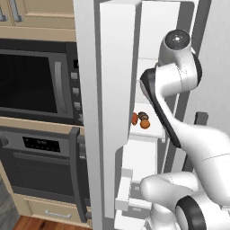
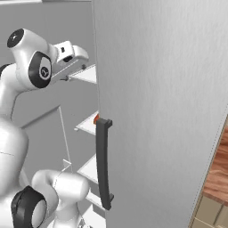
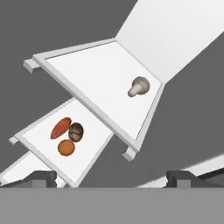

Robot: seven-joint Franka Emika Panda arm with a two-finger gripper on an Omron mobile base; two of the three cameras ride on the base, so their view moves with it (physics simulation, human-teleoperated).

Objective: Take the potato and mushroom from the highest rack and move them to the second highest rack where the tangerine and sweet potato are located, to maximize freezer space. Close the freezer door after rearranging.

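Mushroom point(image 3: 139, 86), pale grey-beige, lies tipped on its side.

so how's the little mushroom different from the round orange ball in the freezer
The pale grey-beige mushroom lies alone on the upper white shelf; the bright orange round tangerine sits on the shelf below, close beside a reddish-orange oblong sweet potato and a brown potato. The mushroom has a rounded cap and short stem and lies on its side; the tangerine is a plain ball. Both are small.
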